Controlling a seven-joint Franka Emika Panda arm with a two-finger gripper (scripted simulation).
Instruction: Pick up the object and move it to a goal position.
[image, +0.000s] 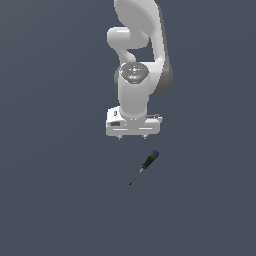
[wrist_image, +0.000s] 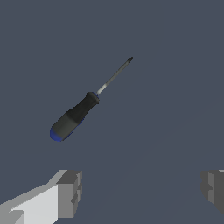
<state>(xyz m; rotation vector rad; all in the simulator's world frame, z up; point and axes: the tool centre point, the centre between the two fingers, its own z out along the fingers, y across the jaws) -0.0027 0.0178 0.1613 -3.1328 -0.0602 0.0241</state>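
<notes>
The object is a small screwdriver (image: 146, 164) lying flat on the dark grey floor, with a thick black handle, a blue end cap and a thin shaft. In the wrist view the screwdriver (wrist_image: 78, 114) lies diagonally, well apart from both fingertips. My gripper (image: 132, 137) hangs above the floor, just behind the screwdriver's blue end and slightly toward the exterior view's left. The gripper (wrist_image: 142, 190) is open wide with nothing between its grey pads (wrist_image: 70, 192).
The white arm (image: 137, 60) rises behind the gripper at the top centre of the exterior view. The plain dark grey floor (image: 60, 200) stretches all around. No other objects or goal marker show.
</notes>
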